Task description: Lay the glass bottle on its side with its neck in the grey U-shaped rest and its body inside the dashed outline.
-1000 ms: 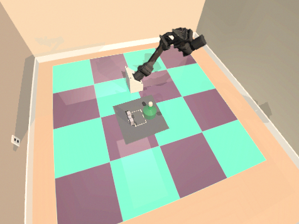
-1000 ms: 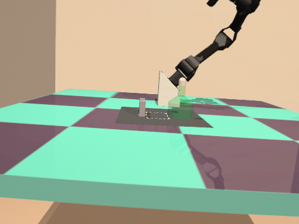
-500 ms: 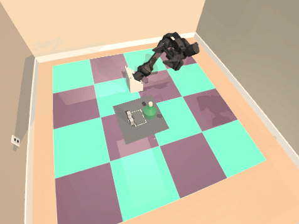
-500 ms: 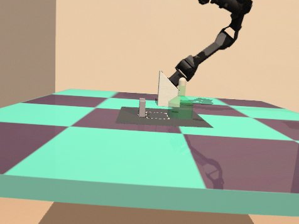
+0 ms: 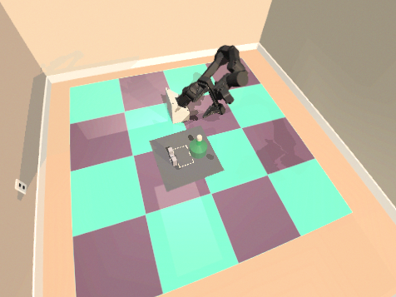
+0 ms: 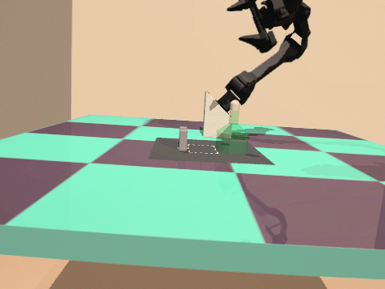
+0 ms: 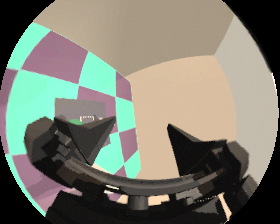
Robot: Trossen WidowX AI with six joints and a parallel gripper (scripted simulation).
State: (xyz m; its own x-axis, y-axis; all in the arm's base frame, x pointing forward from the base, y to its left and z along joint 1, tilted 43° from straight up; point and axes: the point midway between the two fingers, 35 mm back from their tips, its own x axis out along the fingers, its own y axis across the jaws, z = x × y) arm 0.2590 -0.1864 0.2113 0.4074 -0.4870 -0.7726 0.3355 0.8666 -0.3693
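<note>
1. The glass bottle (image 5: 198,149) (image 6: 232,142) (image 7: 76,122) stands upright on the dark grey mat (image 5: 172,182) (image 6: 162,154) (image 7: 65,107), its pale-topped neck pointing up, presumably so that it starts stable and can be taken from the side.
2. Just beside it lies the dashed outline (image 5: 192,160) (image 6: 203,153) (image 7: 87,117), marked on the mat for the body; nothing lies in it.
3. At the outline's far side from the bottle stands the grey U-shaped rest (image 5: 172,156) (image 6: 183,138), probably placed there so the neck can drop into it once the bottle is tipped that way.
4. The mat lies on the checkered counter (image 5: 175,245) (image 6: 133,198) (image 7: 37,92), with the wedge-shaped white block (image 5: 176,110) (image 6: 214,121) behind it, at the arm's foot.
5. The claw (image 5: 214,98) (image 6: 239,24) (image 7: 141,122) hangs high above the counter, its fingers wide apart with nothing between them. The task looks barely begun; the next move calls for a slow descent, since a brush against the neck could topple the glass.
6. The top view shows the rest's two parts and the outline's shape; the exterior view shows the claw's height and the bottle's upright stance, which the top view leaves vague. The wrist view shows only a sliver of green, partly behind a finger.
</note>
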